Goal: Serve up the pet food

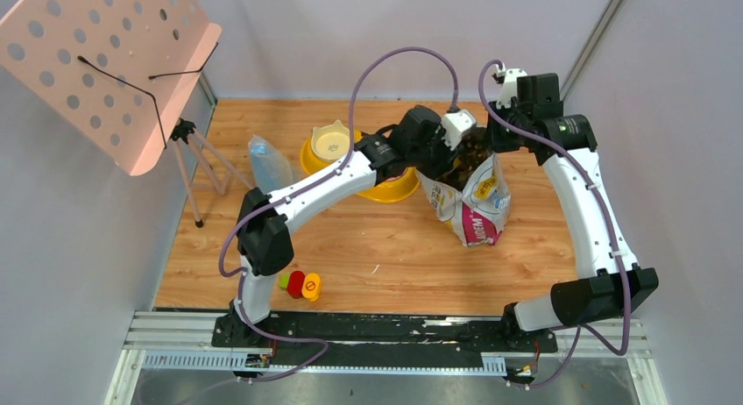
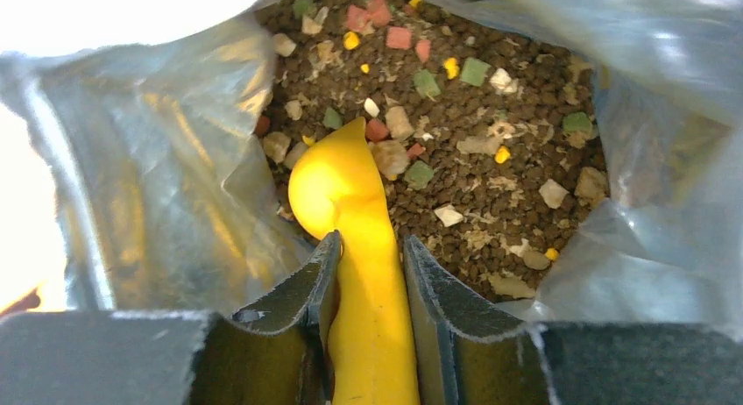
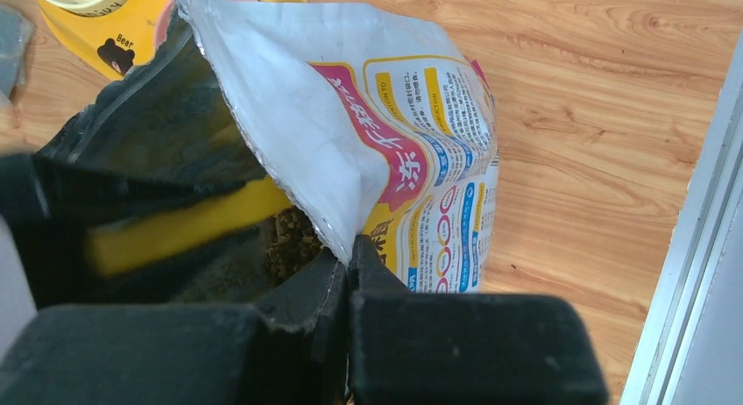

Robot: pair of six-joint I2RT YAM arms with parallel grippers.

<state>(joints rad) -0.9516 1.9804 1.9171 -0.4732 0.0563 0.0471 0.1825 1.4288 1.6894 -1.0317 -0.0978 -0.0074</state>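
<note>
Pet food (image 2: 491,186) scooping: left end effector (image 2: 370,260) pinches the yellow scoop (image 2: 346,190) inside the foil bag (image 3: 385,124); right end effector (image 3: 349,263) pinches its rim. Next, I judge: dig, lift level.

A robotics lab cell, with grey partition walls (image 1: 61,273) and aluminium rails (image 1: 175,328).

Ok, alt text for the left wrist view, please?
The left pincer grips the yellow scoop by its handle, bowl down inside the open foil bag at the dark brown pet food, which is mixed with coloured bits.
</note>
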